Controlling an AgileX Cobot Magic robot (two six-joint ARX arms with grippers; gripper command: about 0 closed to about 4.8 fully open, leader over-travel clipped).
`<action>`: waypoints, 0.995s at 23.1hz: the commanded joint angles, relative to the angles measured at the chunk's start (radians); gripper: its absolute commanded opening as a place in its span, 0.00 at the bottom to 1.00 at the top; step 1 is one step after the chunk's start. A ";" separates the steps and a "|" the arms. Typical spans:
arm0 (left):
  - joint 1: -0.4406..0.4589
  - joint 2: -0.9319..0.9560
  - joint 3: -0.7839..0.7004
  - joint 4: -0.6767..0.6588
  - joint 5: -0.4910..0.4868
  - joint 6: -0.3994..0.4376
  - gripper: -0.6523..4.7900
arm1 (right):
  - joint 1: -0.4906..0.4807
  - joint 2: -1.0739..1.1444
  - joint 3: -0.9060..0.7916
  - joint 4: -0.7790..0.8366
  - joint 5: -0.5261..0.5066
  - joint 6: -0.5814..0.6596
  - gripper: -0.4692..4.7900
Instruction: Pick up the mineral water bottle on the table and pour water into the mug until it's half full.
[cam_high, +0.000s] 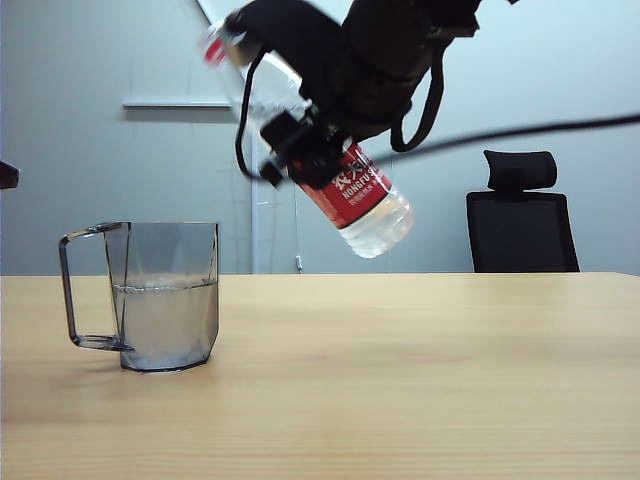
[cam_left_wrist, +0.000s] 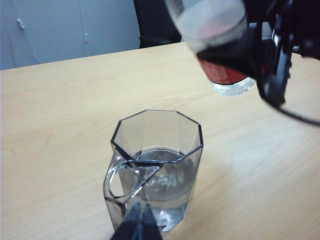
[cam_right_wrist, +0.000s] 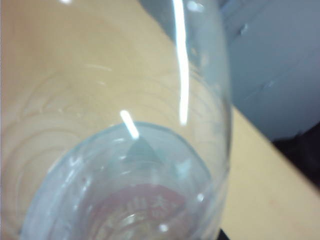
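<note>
High above the bench (cam_high: 400, 400), my right pincer (cam_high: 310, 150) grips the mineral water bottle (cam_high: 365, 200), tilted neck-up, right of the mug (cam_high: 170, 300). My left pincer (cam_left_wrist: 140, 225), tips closed, hovers beside it. Water (cam_high: 168, 315) sits about half-full: pouring seems finished; next, set the bottle down upright.

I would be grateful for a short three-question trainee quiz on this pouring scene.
1. True or false: the mug stands upright on the table with water in it.
2. Which gripper holds the mineral water bottle? A) left gripper B) right gripper C) neither
3. Fill in: the bottle hangs tilted above the table, its base pointing ____ and away from the mug.

Key
1. True; the water level sits around mid-height.
2. B; the left gripper, fingers together, hovers low beside the mug.
3. Down; its red neck ring is uppermost.
</note>
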 joint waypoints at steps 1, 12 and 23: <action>-0.001 0.002 0.003 0.006 0.004 -0.003 0.12 | -0.007 -0.037 0.009 -0.005 0.006 0.251 0.61; -0.001 0.002 0.003 0.007 0.004 -0.003 0.12 | -0.067 -0.240 -0.191 0.005 -0.124 0.462 0.61; -0.001 0.002 0.003 0.007 0.004 -0.003 0.12 | -0.161 -0.416 -0.580 0.298 -0.177 0.609 0.61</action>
